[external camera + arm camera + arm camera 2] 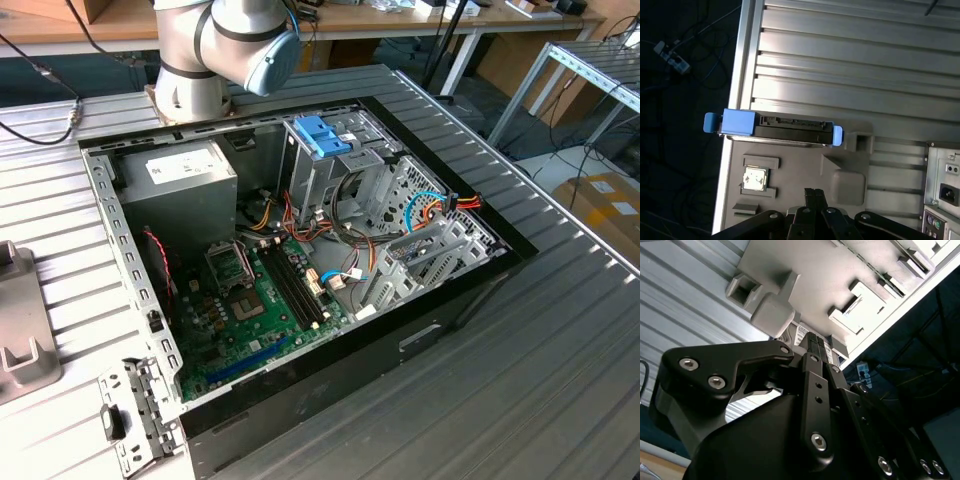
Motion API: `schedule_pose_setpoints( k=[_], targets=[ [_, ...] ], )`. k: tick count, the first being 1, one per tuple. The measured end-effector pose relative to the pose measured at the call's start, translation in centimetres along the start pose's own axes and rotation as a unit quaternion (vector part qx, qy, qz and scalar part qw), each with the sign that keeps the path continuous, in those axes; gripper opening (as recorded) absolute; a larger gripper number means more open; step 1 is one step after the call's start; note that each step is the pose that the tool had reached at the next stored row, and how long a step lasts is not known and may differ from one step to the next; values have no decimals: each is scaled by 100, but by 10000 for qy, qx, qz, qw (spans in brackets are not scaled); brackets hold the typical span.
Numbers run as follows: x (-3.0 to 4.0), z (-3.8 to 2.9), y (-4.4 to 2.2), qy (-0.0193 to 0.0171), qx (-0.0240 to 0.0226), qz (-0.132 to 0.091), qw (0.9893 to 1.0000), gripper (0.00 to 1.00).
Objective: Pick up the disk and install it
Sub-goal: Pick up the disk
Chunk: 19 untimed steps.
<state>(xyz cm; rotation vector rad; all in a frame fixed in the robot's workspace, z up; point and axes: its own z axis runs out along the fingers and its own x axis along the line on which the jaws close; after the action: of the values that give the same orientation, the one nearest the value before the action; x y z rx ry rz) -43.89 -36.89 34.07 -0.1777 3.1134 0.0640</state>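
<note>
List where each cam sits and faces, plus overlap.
Exterior view: off the arm, high, looking down on the open computer case on the ribbed table; arm joint shows.
First wrist view: on the arm, looking down past the gripper at the disk in the grey fixture tray.
Second wrist view: on the arm, looking along the gripper at the same tray.
Shared: both wrist views show gripper and tray.

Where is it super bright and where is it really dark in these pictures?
In the first wrist view, glare streaks the ribbed table beside the disk, and the floor is almost black. In the second wrist view, the gripper looks dark against the pale tray.
</note>
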Motion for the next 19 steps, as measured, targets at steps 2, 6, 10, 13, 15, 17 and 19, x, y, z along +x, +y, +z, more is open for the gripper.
schedule_pose_setpoints(
  k=[2, 6, 10, 13, 15, 17, 19],
  targets=[
    [0, 0, 0, 2, -1, -52, 10000, 10],
    [0, 0, 0, 5, -3, -131, 9999, 10],
    [0, 0, 0, 9, -6, -222, 9998, 10],
    [0, 0, 0, 12, -7, -293, 9996, 10],
    [0, 0, 0, 14, -9, -350, 9994, 10],
    [0, 0, 0, 16, -10, -418, 9991, 10],
    [0, 0, 0, 18, -12, -463, 9989, 10]
  ],
)
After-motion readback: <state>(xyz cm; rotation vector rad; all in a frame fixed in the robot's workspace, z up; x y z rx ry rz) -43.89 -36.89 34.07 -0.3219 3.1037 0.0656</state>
